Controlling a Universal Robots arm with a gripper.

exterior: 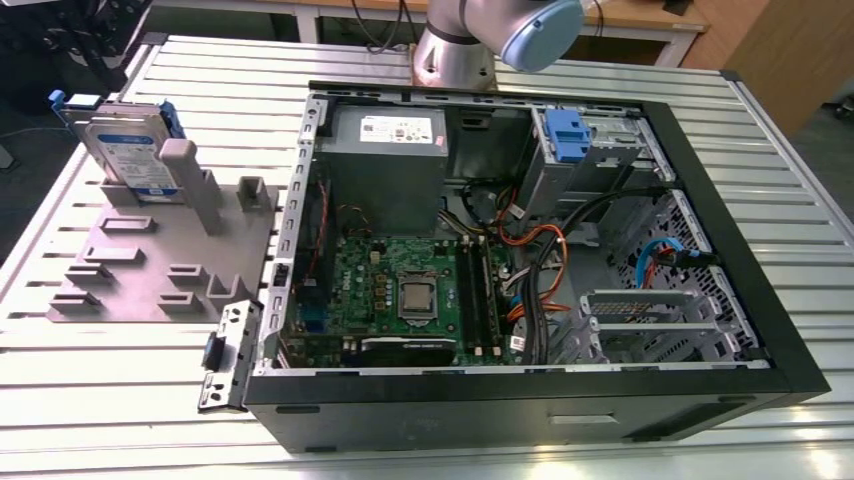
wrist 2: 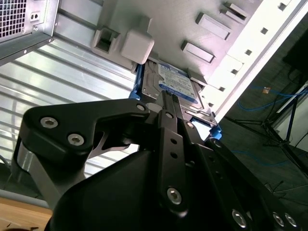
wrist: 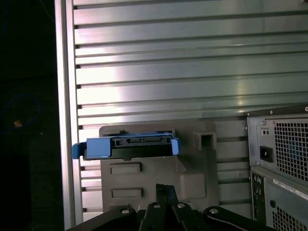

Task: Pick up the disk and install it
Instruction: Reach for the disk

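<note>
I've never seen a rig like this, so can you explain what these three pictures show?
This is a robot arm working beside an open computer case on a slatted metal table. The exterior view looks on from off the arm; both wrist views come from cameras riding on the arm. Its gripper, fingers together and holding nothing, points toward the disk, a silver drive in a blue frame. The disk stands on edge in a grey holder at the exterior view's left of the case, not yet installed.
</note>
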